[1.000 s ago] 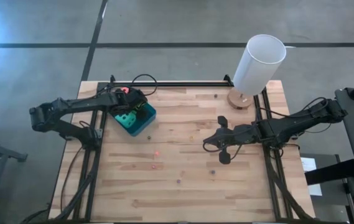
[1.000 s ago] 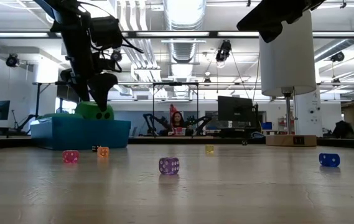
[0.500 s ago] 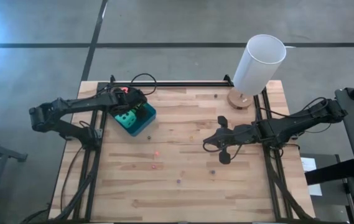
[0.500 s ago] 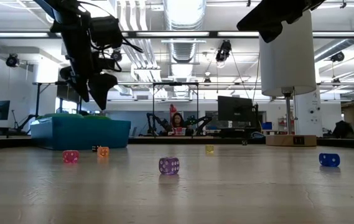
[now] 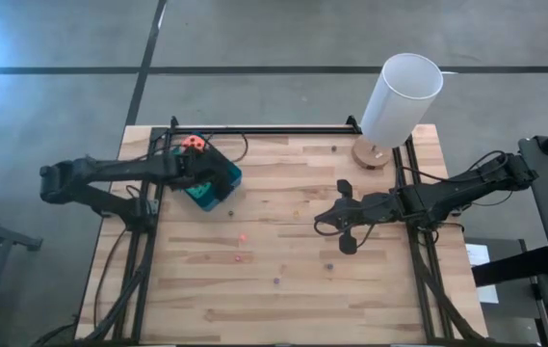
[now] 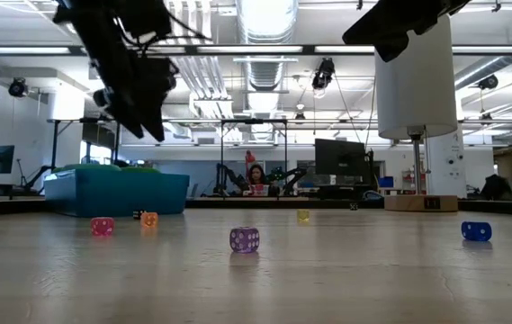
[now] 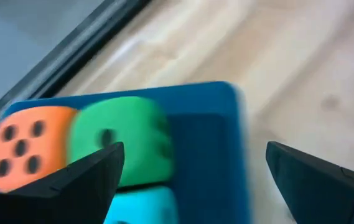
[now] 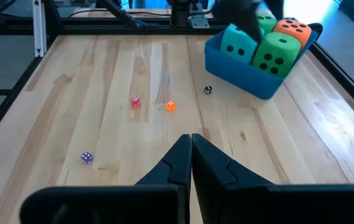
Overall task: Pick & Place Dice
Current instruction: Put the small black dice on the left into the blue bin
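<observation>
Large dice: four, all in blue tray (image 8: 242, 73) at desk (image 5: 283, 241) corner. Left tool (image 7: 189, 180): spread, empty, above tray. Right tool (image 8: 191, 152): pressed together, mid-desk.

The left arm hides part of the blue tray (image 5: 223, 181) from above; the second green die (image 8: 265, 22) shows only partly

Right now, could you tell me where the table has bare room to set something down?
The wood between the blue tray and the lamp is nearly bare. The near strip is open too. Small dice dot the centre beside the right claw; the left claw hangs over the tray.
</observation>
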`<action>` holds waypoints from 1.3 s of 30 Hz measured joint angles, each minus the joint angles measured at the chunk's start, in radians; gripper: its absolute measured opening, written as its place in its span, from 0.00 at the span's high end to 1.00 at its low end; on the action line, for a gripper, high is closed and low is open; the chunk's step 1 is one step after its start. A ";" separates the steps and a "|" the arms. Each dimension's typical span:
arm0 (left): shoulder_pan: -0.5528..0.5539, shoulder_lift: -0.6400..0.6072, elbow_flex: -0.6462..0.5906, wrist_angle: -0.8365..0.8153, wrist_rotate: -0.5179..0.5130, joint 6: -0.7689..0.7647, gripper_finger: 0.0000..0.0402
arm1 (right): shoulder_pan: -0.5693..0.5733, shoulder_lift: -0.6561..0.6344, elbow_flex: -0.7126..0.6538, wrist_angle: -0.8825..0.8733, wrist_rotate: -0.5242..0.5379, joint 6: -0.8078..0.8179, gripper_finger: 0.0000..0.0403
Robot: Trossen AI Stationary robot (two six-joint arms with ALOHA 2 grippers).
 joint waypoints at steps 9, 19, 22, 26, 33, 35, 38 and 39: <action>-0.273 0.035 0.000 0.056 0.076 -0.175 0.03 | 0.000 0.000 0.000 0.000 0.000 0.000 0.98; -0.335 0.126 0.000 0.112 0.171 -0.305 0.03 | 0.000 0.000 0.000 0.001 0.000 0.000 0.98; -0.334 0.154 0.000 0.113 0.173 -0.305 0.02 | 0.000 0.000 0.000 0.000 0.000 0.000 0.98; -0.324 0.202 -0.001 0.116 0.173 -0.310 0.01 | 0.000 0.000 0.000 0.000 0.000 0.000 0.98; -0.315 0.293 0.019 0.116 0.176 -0.348 0.06 | 0.000 0.000 -0.001 0.000 0.000 0.000 0.98; -0.313 0.325 0.029 0.111 0.176 -0.367 0.08 | 0.000 0.000 -0.001 0.001 0.000 0.000 0.98; -0.304 0.379 0.056 0.079 0.175 -0.402 0.12 | 0.000 0.000 -0.001 0.000 0.000 0.000 0.98; -0.301 0.398 0.068 0.059 0.175 -0.414 0.13 | 0.000 0.000 -0.001 0.000 0.000 0.000 0.98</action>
